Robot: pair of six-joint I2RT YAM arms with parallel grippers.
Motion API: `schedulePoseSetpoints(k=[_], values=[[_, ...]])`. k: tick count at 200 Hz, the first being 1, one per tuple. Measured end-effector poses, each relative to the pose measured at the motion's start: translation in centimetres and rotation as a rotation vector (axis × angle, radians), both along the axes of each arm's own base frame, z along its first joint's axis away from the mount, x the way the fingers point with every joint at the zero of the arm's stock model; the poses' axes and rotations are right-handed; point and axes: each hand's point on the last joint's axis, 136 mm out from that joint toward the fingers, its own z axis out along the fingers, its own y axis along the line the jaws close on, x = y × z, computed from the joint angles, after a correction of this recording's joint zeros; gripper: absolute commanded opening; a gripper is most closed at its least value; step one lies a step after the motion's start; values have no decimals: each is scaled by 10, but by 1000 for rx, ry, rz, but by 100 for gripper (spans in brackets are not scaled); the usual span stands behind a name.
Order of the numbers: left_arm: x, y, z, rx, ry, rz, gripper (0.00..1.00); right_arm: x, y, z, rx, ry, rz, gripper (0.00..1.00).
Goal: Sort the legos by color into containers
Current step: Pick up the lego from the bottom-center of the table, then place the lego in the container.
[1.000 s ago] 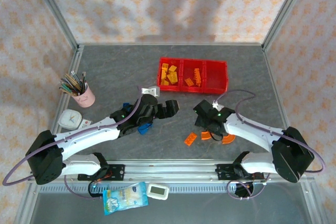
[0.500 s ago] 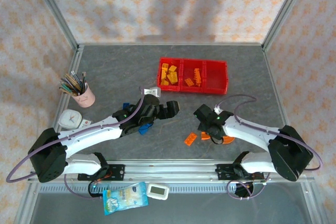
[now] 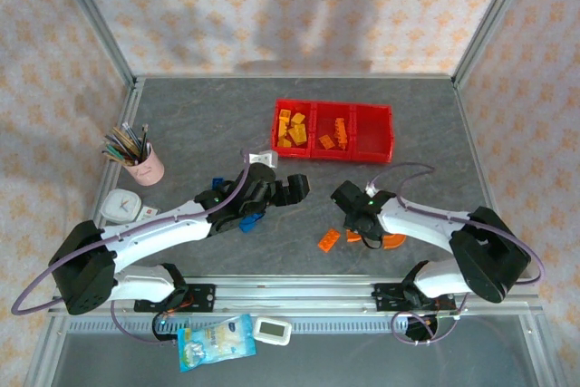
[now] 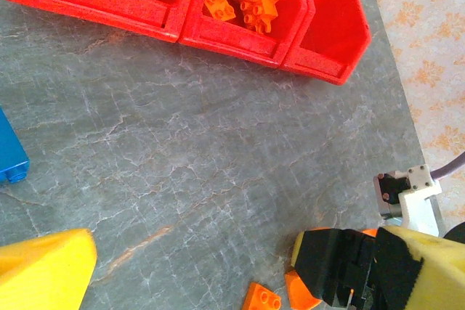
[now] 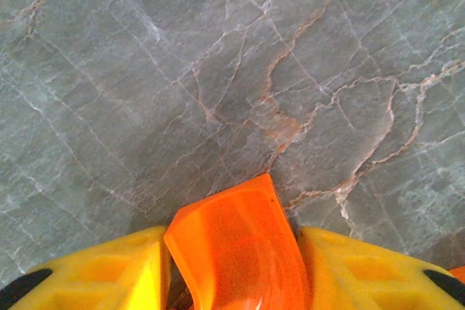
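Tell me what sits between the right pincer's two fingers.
An orange curved lego sits there, touching both yellow fingers of the right pincer, with grey table beyond it. The right wrist view shows this.

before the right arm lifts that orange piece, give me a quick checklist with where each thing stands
1. Orange curved piece sits inside the right gripper: ok, a finger lies against each side.
2. Grip firm enough to lift: cannot tell.
3. Middle compartment already holds orange pieces and has room: ok.
4. Left gripper out of the path to that compartment: ok, it is open and off to the left.
5. Loose orange block apart from the right gripper: ok.
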Motion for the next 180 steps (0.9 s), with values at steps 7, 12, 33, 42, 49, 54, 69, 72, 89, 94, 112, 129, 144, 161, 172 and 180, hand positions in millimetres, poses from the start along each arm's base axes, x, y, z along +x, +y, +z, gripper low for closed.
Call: schedulePoseSetpoints(k=[7,12,33,42,49,54,69,72,89,94,112,129,144,161,172,180], values=[[0,0,0,0,0,0,99,0,0,0,-2,1,3,43],[0,0,0,0,0,0,99,0,0,0,-4,2,7,42],[0,0,0,0,0,0,99,0,-2,0,-13,2,17,38],[0,0,0,0,0,0,99,0,-2,1,-16,2,23,37],[0,0,0,0,0,0,99,0,-1,1,-18,2,27,36],[0,0,0,0,0,0,99,0,-1,1,-19,2,29,35],[0,0,0,0,0,0,99,1,0,2,-19,0,39,35],[0,0,0,0,0,0,99,1,0,2,-19,-1,41,35],[0,0,0,1,-1,2,99,7,5,8,-11,-14,57,35],[1,1,0,1,-2,4,99,9,7,10,-7,-22,62,35],[2,3,1,6,-10,16,99,23,17,25,10,-62,85,35],[3,6,6,3,-23,27,99,41,30,43,29,-112,108,34],[4,10,13,-2,-41,39,99,59,40,60,33,-153,128,35],[9,18,21,-15,-60,60,99,84,47,78,31,-197,140,35],[13,24,26,-22,-69,80,99,102,50,89,25,-223,146,35],[16,30,29,-25,-73,95,99,117,50,97,17,-243,148,35]])
